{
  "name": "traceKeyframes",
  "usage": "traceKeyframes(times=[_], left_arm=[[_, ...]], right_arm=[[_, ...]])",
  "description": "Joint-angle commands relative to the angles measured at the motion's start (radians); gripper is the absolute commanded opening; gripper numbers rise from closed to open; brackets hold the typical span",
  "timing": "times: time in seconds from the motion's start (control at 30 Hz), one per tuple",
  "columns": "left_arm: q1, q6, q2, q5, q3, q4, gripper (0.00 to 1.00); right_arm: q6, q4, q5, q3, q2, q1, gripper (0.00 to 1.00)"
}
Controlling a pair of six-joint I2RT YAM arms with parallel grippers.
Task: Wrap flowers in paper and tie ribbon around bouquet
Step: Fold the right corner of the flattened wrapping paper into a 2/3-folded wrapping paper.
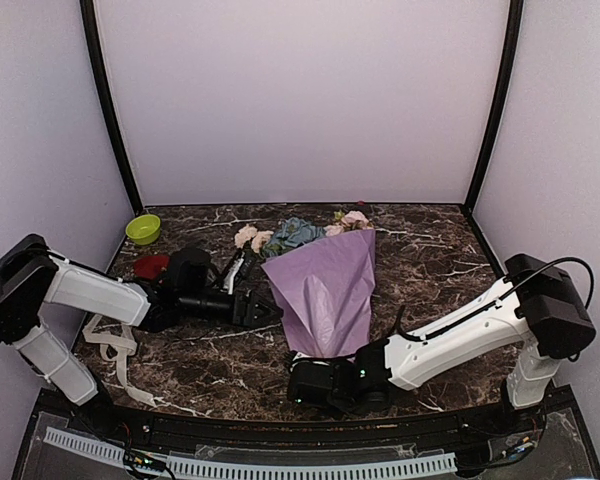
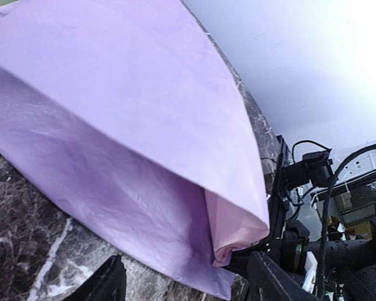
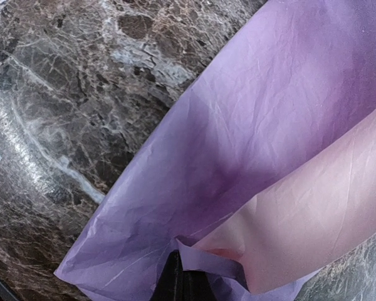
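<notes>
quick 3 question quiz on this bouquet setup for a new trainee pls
1. True or false: the right claw is shut on the narrow near end of the paper.
2. Where is the ribbon? A) tied round the paper B) loose on the table beside the left arm C) held in the right claw
3. Fill in: the left claw, at the paper's left edge, has its jaws ___.
Key: 1 true; 2 B; 3 open

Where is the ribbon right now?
Top view: the ribbon lies at the table's near-left edge, beneath the left arm, well left of the bouquet.
</notes>
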Motion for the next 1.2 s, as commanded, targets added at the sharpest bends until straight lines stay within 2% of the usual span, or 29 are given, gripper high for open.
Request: traceKeyframes(times=[0.0, 0.1, 0.27, 0.33, 0.43, 0.53, 0.67, 0.8, 0.9, 0.97, 1.0, 1.1, 1.13, 1.17], left_arm=[[-0.022, -0.198, 0.052, 0.160, -0.027, 0.414, 0.70], [-0.039, -0.208, 0.081, 0.182, 0.002, 0.488, 0.72], [-0.063, -0.209, 0.164, 0.192, 0.077, 0.430, 0.73], [-0.063, -0.208, 0.205, 0.189, 0.113, 0.355, 0.73], [-0.072, -0.119, 0.227, 0.150, 0.171, 0.189, 0.72], [-0.074, -0.078, 0.216, 0.122, 0.200, 0.114, 0.68], [-0.074, -0.070, 0.220, 0.132, 0.209, 0.140, 0.63], [-0.077, -0.137, 0.248, 0.188, 0.183, 0.264, 0.66], [-0.092, -0.173, 0.272, 0.182, 0.173, 0.297, 0.66], [-0.106, -0.181, 0.282, 0.171, 0.174, 0.314, 0.60], [-0.111, -0.182, 0.287, 0.161, 0.174, 0.320, 0.54], [-0.107, -0.184, 0.291, 0.131, 0.172, 0.314, 0.18], [-0.103, -0.186, 0.287, 0.123, 0.164, 0.317, 0.07], [-0.098, -0.183, 0.278, 0.119, 0.157, 0.321, 0.01]], right_arm=[[-0.028, 0.008, -0.039, 0.012, 0.021, 0.016, 0.00], [-0.034, -0.004, -0.029, 0.017, 0.022, 0.016, 0.00], [-0.040, -0.008, -0.020, 0.015, 0.016, 0.016, 0.00], [-0.043, -0.014, -0.017, 0.020, 0.016, 0.016, 0.00], [-0.052, -0.012, -0.012, 0.017, 0.014, 0.016, 0.00], [-0.056, -0.019, -0.006, 0.022, 0.012, 0.016, 0.00], [-0.064, -0.009, -0.006, 0.014, 0.010, 0.016, 0.00], [-0.071, -0.011, -0.003, 0.022, 0.012, 0.016, 0.00], [-0.073, -0.013, -0.001, 0.023, 0.014, 0.016, 0.00], [-0.070, -0.013, -0.006, 0.022, 0.013, 0.016, 0.00], [-0.070, -0.012, -0.006, 0.021, 0.013, 0.016, 0.00], [-0.069, -0.015, -0.004, 0.019, 0.014, 0.016, 0.00], [-0.067, -0.017, -0.003, 0.023, 0.012, 0.016, 0.00], [-0.068, -0.017, -0.002, 0.023, 0.011, 0.016, 0.00]])
